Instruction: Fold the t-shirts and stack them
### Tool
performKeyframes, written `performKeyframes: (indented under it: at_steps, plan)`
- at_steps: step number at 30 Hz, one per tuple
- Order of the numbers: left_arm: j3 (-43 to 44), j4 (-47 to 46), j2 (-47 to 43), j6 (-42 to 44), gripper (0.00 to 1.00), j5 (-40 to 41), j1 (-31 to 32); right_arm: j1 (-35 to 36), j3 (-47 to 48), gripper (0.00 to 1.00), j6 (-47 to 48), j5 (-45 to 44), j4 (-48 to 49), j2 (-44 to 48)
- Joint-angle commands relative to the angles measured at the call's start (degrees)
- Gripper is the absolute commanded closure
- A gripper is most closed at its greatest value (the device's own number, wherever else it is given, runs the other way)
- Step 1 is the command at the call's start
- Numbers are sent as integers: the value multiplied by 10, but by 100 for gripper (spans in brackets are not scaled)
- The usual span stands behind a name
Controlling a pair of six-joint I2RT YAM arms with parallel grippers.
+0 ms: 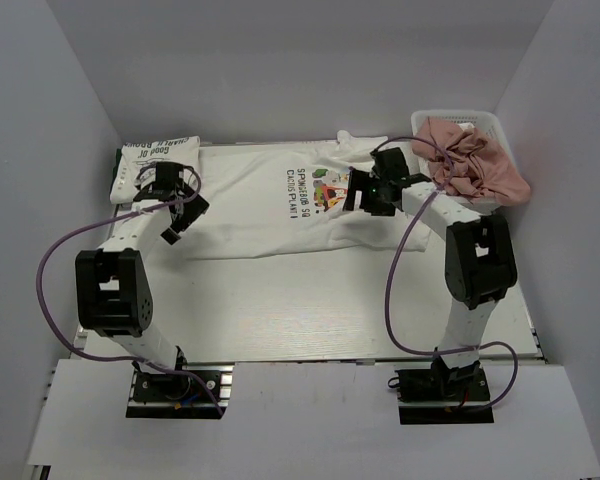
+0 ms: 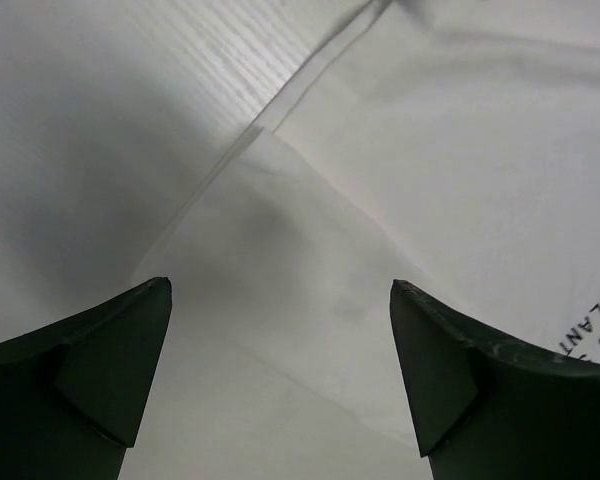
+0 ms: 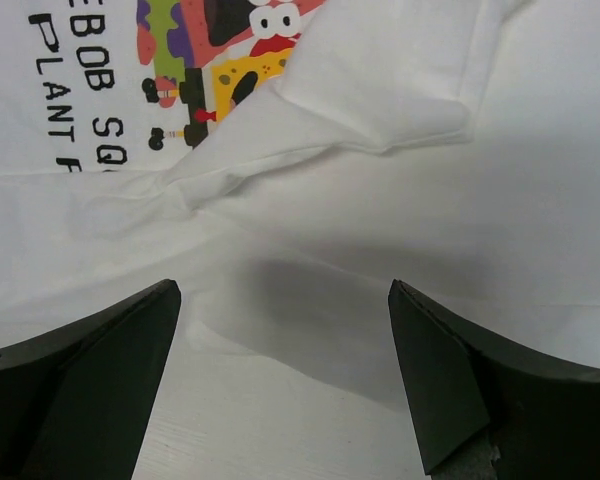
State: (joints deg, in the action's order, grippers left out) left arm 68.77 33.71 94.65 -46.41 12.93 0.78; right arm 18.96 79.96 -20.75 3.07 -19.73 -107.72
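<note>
- Far left: a folded white t-shirt (image 1: 152, 163) with dark lettering lies at the back corner of the table (image 1: 310, 310).
- Left gripper (image 1: 183, 220): jaws wide apart and empty, just above the left edge of the spread cartoon-print t-shirt (image 1: 260, 215).
- Right gripper (image 1: 365, 195): jaws also apart and empty, over a folded-over flap beside the print.
- Risk: the loose flap may spring open, or a low fingertip may snag the cloth and drag the fold askew.
- Far right: a basket (image 1: 500, 130) holds pink cloth (image 1: 470, 165).

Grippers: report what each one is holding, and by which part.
Nothing is held. The left gripper and the right gripper both stand open over the spread cartoon-print t-shirt.
</note>
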Motion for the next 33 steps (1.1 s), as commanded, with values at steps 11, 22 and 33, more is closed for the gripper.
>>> performKeyframes:
  at_steps: [11, 22, 33]
  plan:
    - [-79, -94, -35, 54, 0, -82, 0, 5, 55, 10, -15, 47, 98, -100]
    - [-73, -100, -28, 70, 0, -77, 0, 31, 195, 10, -55, 49, 249, -222]
    - [-56, -109, -46, 89, 0, -103, 0, 39, 178, 10, -14, -13, 190, -143]
